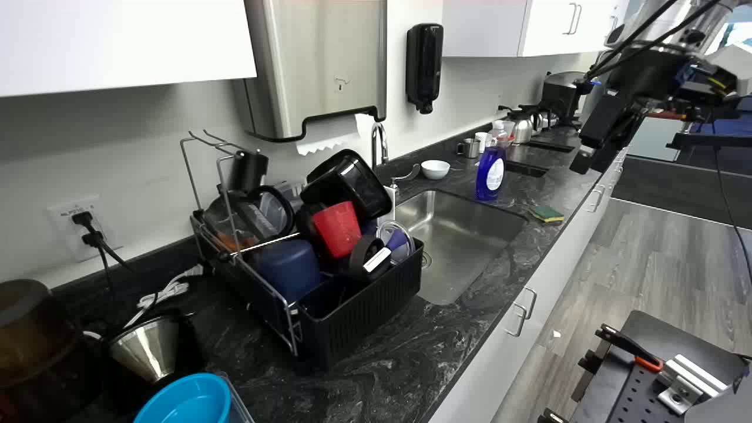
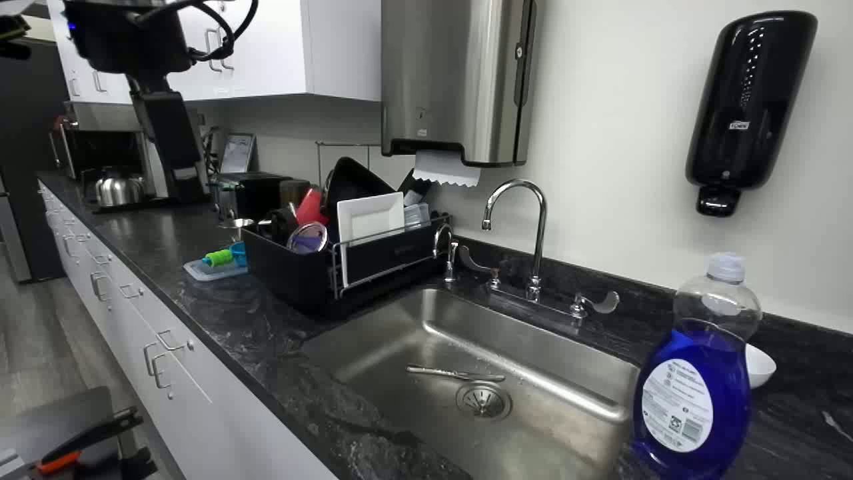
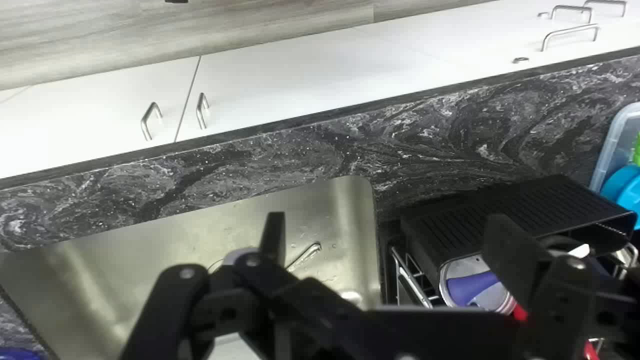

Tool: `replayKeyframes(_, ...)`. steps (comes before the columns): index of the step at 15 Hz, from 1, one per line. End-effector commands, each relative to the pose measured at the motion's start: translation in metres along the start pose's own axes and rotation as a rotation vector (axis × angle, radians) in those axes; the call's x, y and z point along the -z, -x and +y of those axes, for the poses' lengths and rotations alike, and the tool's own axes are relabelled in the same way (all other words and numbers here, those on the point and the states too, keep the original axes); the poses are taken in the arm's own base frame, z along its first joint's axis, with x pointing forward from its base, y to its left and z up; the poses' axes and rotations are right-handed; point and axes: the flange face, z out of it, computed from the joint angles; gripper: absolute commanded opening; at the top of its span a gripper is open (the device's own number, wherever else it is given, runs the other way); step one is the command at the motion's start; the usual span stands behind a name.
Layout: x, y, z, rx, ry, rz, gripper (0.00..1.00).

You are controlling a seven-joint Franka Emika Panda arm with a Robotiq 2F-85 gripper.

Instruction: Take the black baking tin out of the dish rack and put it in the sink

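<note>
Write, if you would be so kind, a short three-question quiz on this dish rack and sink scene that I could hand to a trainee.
1. Multiple choice: which of these lies in the sink, close to the drain?
A) a sponge
B) a slim metal utensil
C) a red cup

2. True or false: the black baking tin is in the dish rack.

3. Fill the gap: in the wrist view, the jaws stand ____, with nothing gripped between them.

Key: 1. B; 2. true; 3. open.
</note>
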Motion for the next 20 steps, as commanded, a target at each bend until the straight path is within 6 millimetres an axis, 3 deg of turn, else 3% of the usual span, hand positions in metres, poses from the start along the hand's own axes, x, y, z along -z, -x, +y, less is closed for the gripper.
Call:
replayKeyframes(1, 0.001, 0.0, 0.0, 0.0, 0.0, -0.001, 1.0)
replayKeyframes(11, 0.001, 0.0, 0.0, 0.0, 0.0, -0.001, 1.0)
replayKeyframes(16, -0.007, -0.017, -0.005, -0.001, 0.026, 0.013, 1.0)
replayKeyframes(20, -0.028, -0.04, -0.013, 0.031, 0.012, 0.029, 1.0)
